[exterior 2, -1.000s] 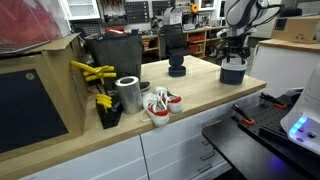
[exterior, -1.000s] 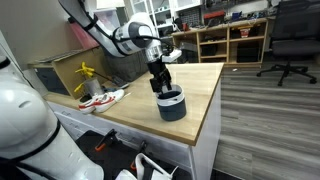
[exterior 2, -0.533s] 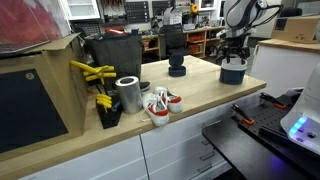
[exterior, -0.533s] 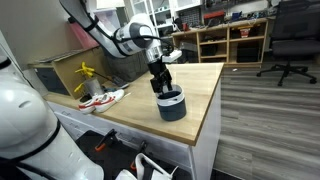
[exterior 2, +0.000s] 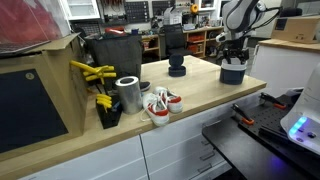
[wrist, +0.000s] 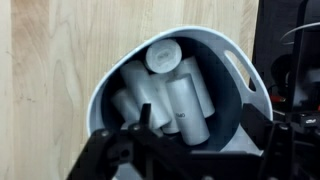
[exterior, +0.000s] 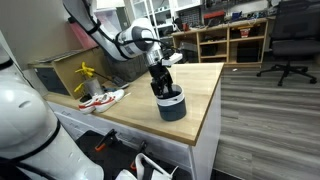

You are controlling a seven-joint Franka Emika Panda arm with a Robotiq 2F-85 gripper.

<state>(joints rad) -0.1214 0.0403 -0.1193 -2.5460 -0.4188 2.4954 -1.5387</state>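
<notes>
in an exterior view the pincer (exterior: 160,88) hangs straight down into the mouth of a small grey bucket (exterior: 172,106), which stands on the wooden tabletop (exterior: 200,85) close to its outer edge. a pair of white and red sneakers (exterior: 102,99) lies well apart from it, toward the far end.

in an exterior view from along the tabletop (exterior 2: 200,95), the bucket (exterior 2: 234,72) sits at the far corner with the pincer (exterior 2: 232,55) just above its rim. nearer the camera are the sneakers (exterior 2: 160,103), a metal can (exterior 2: 128,94) just beside them, and yellow tools (exterior 2: 95,75) standing in a black holder.

in the wrist view the bucket's rim (wrist: 215,35) frames a loose heap of white cylinders (wrist: 185,105), some lying flat, one standing on end. the pincer (wrist: 205,125) is released, its fingers spread wide with one tip above the cylinders and nothing clamped. the cylinders look light, smooth and stiff, likely to roll or slip, so a hold across the middle of the topmost one seems safest. the bucket looks like thin rigid plastic, light enough to slide or tip if nudged; its rim by the handle slot would be the place to grip.
</notes>
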